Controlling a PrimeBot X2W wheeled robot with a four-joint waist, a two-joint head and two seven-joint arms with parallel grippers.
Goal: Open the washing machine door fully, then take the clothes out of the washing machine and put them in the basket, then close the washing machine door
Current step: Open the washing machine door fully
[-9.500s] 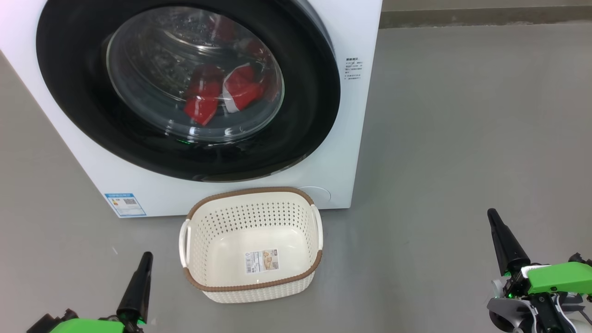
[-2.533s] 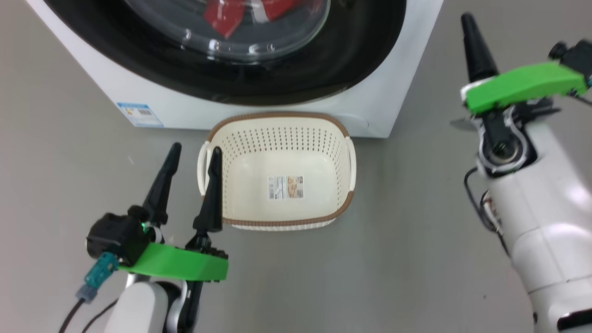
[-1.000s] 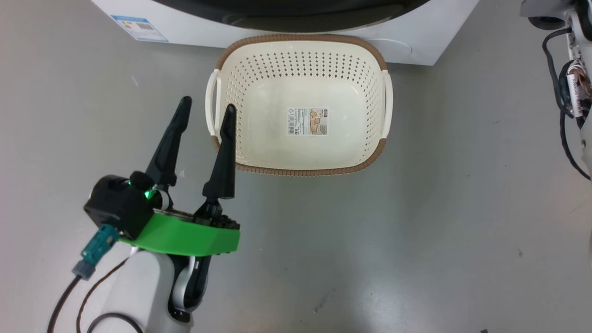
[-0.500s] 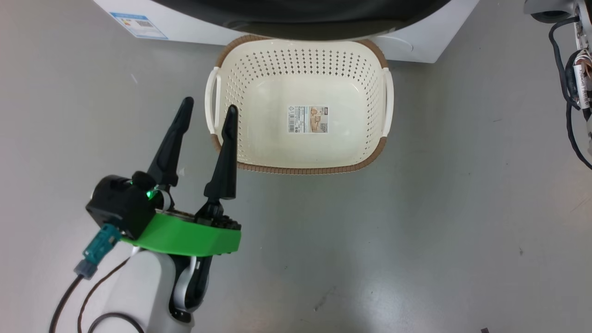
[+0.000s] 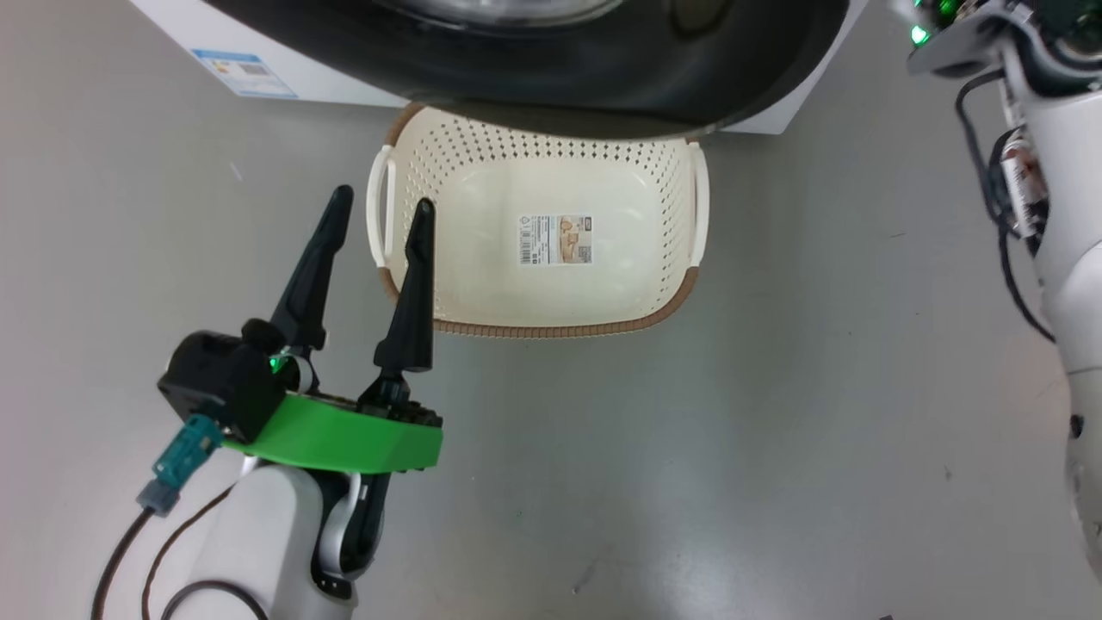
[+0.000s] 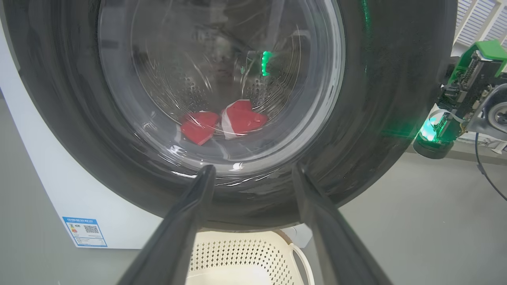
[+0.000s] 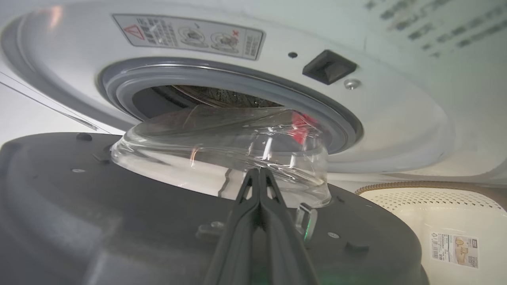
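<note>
Black-rimmed round glass door, ajar, overhangs the far rim of the cream perforated plastic basket. Left gripper, spread, beside its left handle; right gripper, pressed together, beyond its far-right corner. Red garments inside the white washing machine behind it.

A smooth grey floor spreads in front of the washing machine and to both sides of it, softly glossy, with a few small dark scuffs. Past the machine's right side hang pale, bright slatted blinds.
</note>
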